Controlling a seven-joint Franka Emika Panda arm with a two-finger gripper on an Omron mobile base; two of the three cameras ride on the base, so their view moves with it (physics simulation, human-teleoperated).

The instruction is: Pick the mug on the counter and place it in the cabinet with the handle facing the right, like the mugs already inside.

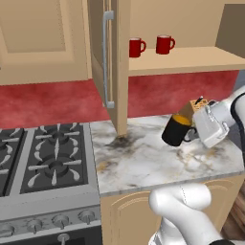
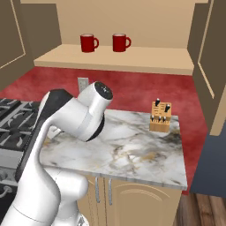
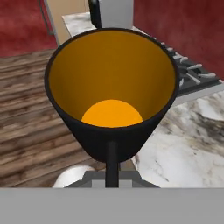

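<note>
The black mug [image 1: 175,131] with its orange inside hangs tilted just above the right part of the marble counter [image 1: 139,160]. My gripper [image 1: 193,134] comes at it from the right and is shut on the mug's handle. In the hand view the mug [image 3: 111,83] gapes close up, its thin black handle [image 3: 111,159] running down into my gripper [image 3: 111,176]. Above, the cabinet [image 1: 191,60] stands with its door [image 1: 115,62] open. Two red mugs [image 1: 136,47] [image 1: 165,44] sit on its shelf, handles to the right. In the right base view my arm hides the black mug.
A knife block [image 2: 160,116] stands at the counter's back right, close behind the mug. The black gas stove [image 1: 45,158] lies left of the counter. The open door's lower edge hangs over the counter's back left. The shelf [image 2: 145,62] has free room right of the red mugs [image 2: 121,42].
</note>
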